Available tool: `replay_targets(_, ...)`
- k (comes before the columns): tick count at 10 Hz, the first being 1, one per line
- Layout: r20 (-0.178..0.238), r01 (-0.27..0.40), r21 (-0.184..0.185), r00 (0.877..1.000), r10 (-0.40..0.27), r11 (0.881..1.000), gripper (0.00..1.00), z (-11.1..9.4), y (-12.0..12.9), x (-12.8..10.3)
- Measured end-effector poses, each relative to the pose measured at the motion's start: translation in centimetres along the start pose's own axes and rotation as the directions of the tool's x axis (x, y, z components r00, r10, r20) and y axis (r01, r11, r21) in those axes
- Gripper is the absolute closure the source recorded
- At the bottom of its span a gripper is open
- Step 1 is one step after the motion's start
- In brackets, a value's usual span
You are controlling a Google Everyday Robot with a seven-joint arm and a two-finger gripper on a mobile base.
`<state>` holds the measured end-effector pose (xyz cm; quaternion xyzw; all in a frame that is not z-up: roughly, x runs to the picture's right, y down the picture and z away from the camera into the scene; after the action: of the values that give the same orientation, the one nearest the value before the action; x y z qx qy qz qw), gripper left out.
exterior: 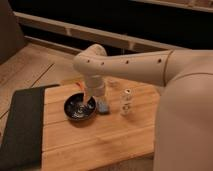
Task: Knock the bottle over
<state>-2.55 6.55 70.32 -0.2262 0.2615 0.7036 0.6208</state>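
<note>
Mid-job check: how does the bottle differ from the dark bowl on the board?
The bottle is clear and see-through; the bowl is dark and opaque. The bottle is slim and stands upright; the bowl is low and wide. The bottle stands apart from the gripper, which hangs at the bowl's rim, beside the blue-grey block. Both bottle and bowl rest on the wooden board.

**Wood, gloss and a pale shell**

The worktop (100,142) is planked wood, warm-toned with a soft satin sheen. Along its left edge lies a dark mat (20,125), flat and matt (cloth or rubber, hard to tell). The bowl (72,112) is dark and glossy. The bottle (126,101) is clear, with a pale cap. The block (103,107) looks dull blue-grey. The arm (130,65) has a smooth, cream, plastic-looking shell; the gripper (91,102), equally pale, hangs at the bowl's right rim, left of the worktop's middle.
</note>
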Motion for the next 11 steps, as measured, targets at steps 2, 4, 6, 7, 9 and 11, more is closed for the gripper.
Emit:
replay_targets(2, -0.049, -0.081, -0.014, 0.996, 0.08, 0.997, 0.35, 1.1, -3.0, 0.7)
replay_targets(4, -0.122, -0.176, 0.002, 0.977, 0.175, 0.984, 0.35, 3.2, -7.1, 1.5)
replay_targets(6, -0.15, -0.207, 0.038, 0.966, 0.21, 0.978, 0.35, 4.2, -10.9, 0.2)
replay_targets(7, -0.155, -0.2, 0.048, 0.966, 0.205, 0.979, 0.35, 4.5, -11.7, -0.8)
replay_targets(9, -0.16, -0.13, 0.066, 0.977, 0.139, 0.989, 0.35, 5.3, -12.0, -4.7)
replay_targets(11, -0.14, -0.026, 0.064, 0.989, 0.035, 0.998, 0.35, 5.6, -9.9, -8.1)
